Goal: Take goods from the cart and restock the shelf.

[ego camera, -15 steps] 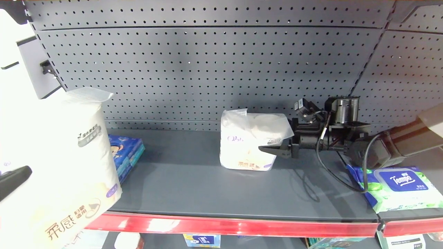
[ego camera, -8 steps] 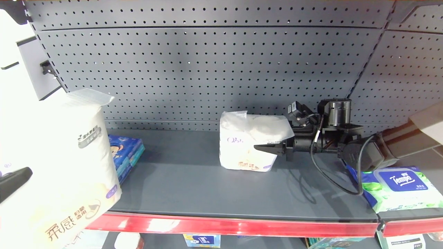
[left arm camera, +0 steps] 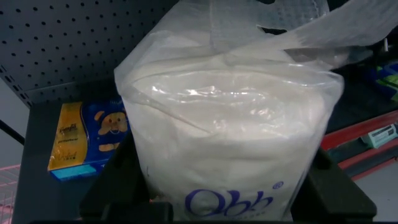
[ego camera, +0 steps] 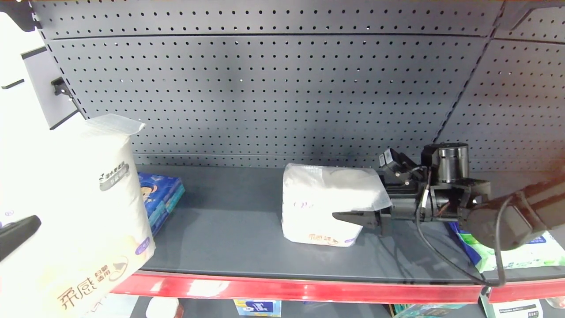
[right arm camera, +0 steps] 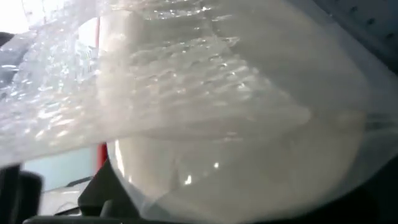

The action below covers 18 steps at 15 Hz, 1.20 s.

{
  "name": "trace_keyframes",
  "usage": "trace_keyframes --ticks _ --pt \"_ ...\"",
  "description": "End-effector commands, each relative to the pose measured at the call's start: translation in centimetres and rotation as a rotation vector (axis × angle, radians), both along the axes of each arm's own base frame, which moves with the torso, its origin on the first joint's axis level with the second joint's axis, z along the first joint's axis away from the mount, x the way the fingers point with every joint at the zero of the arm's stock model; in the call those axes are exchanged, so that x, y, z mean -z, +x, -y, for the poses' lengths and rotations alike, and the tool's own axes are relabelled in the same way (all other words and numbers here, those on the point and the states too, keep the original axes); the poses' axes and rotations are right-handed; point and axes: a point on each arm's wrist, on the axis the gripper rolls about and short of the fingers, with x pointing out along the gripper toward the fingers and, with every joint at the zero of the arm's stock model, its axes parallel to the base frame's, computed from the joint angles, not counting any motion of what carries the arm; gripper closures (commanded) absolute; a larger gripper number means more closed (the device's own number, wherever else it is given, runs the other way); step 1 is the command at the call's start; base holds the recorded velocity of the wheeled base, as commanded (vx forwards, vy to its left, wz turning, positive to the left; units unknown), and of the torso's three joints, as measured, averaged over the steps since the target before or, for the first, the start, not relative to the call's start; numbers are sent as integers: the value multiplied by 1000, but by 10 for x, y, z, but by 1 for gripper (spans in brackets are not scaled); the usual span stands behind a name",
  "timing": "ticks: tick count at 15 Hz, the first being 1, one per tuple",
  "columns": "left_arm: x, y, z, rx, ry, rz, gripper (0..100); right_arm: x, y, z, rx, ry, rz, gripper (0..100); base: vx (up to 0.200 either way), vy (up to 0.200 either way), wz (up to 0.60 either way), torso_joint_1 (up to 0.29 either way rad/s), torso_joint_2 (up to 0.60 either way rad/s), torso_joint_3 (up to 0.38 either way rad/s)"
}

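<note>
Pegboard back panel (ego camera: 265, 88): grey and perforated, runs the full width behind the shelf

Shelf (ego camera: 247, 238): dark grey deck with a red strip (ego camera: 287, 289) along its front edge

Near tissue pack (ego camera: 75, 212): white plastic-wrapped rolls, held off the deck in front of the shelf's front-left corner, upright with a slight tilt. The crimped seam of its wrapper points up. In the left wrist view the same pack (left arm camera: 230, 143) sits squeezed between black gripper parts on both sides

Shelf tissue pack (ego camera: 322, 203): same sort of white pack, mid-deck, slightly right of centre, between the back panel and the front edge. Its base is at deck level; cannot tell if it rests or is just lifted. Its wrapper (right arm camera: 236, 124) sits tight against the right wrist camera

Green wipes pack (ego camera: 521, 258): lies flat at the shelf's right end, partly hidden by the right arm

Blue box (ego camera: 159, 196): lies flat at the left end, just behind the near tissue pack; the left wrist view shows an orange side (left arm camera: 87, 140)

Right gripper (ego camera: 348, 210): reaches in from the right, clamped on the shelf tissue pack; one finger lies along the pack's front face, the other is hidden behind it

Left gripper (ego camera: 31, 223): clamped on the near tissue pack, one black finger showing at its left side
</note>
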Motion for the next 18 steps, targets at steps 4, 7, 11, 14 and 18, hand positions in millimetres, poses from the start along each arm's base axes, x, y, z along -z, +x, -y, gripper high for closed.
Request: trace_keyframes --ticks 4,7,11,14,18 --pt "0 -3 -1 0 -4 10 100 -4 -54 6 -35 -28 -3 100 0 0 0 0 0 0" --pt "0 -5 -2 0 -7 17 100 0 -59 4 -31 -46 -16 100 0 0 0 0 0 0" --pt "0 -5 -2 0 -6 16 100 0 -63 2 -45 -46 -15 100 0 0 0 0 0 0" --pt "1 -5 -2 0 -7 14 100 3 -66 2 -48 -51 -30 100 0 0 0 0 0 0" --pt "1 -4 -1 2 -5 10 100 4 -66 4 -43 -56 -25 0 0 0 0 0 0 0"
